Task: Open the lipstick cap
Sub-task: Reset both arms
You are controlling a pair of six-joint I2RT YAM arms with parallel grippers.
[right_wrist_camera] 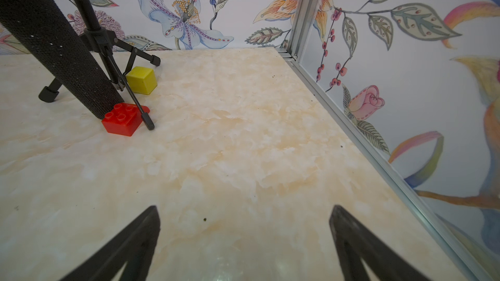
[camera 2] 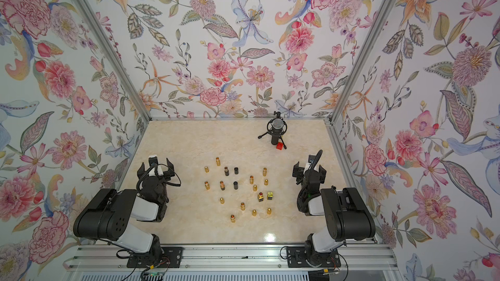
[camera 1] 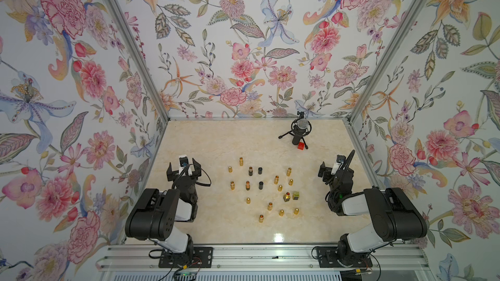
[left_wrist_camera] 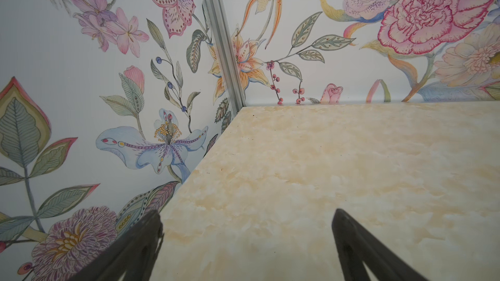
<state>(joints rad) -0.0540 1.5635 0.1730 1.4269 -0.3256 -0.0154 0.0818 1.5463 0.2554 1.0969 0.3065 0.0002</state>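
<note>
In both top views the lipsticks (camera 1: 276, 179) (camera 2: 251, 179) are too small to show cap seams, and the microphone (camera 1: 300, 127) hides the yellow cube (right_wrist_camera: 142, 79) there.

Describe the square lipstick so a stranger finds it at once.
On the marble table, a cluster of gold tubes stands in the middle. On its side nearest the right arm is the square lipstick: its neighbours are round, while it is boxy with a red top, beside a square cap.

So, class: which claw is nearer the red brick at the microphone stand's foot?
Right. The right claw stands on the same side of the table as the red brick, bare table between them; the left claw is at the opposite side, past the standing lipsticks.
</note>
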